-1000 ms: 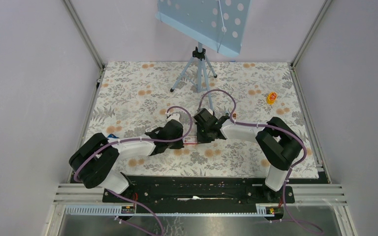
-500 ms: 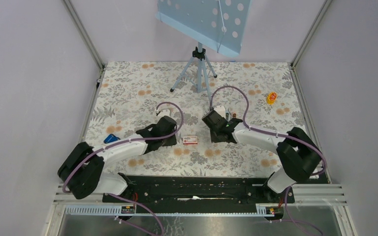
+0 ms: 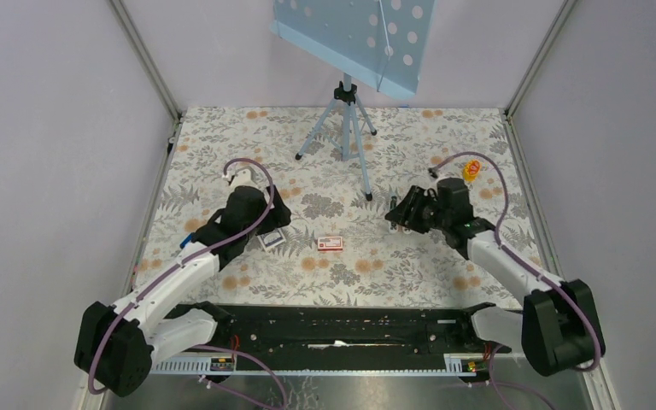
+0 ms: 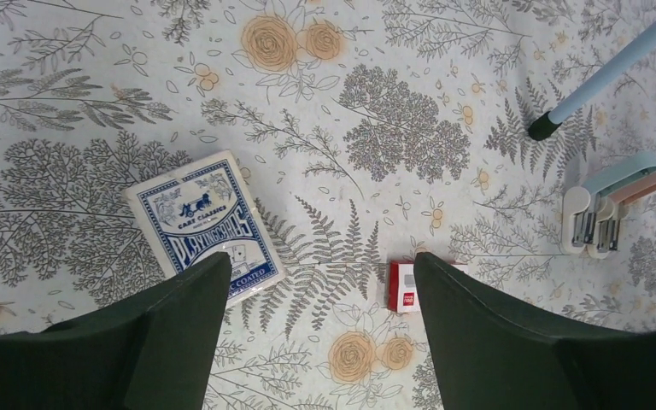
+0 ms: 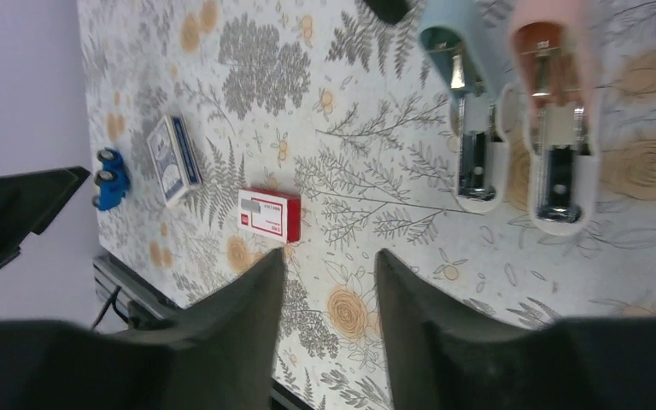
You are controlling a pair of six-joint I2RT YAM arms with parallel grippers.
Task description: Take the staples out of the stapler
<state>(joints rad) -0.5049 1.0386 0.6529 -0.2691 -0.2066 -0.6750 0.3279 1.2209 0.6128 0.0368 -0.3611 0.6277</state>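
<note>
Two small staplers lie just beside each other on the floral-patterned bench, near one foot of the single pale blue tripod. One is a pale blue stapler. The other is the narrow pale pink stapler with a grey metal inner part. Both have their coloured tops swung back from white bases, and whether staples sit in the pink one cannot be told. The right fingers hover near them with a narrow gap, holding nothing. The left fingers are spread wide and empty above one blue-and-white box of playing cards and one small red-and-white box. One small blue object and one yellow-orange round object also lie on the bench.
</note>
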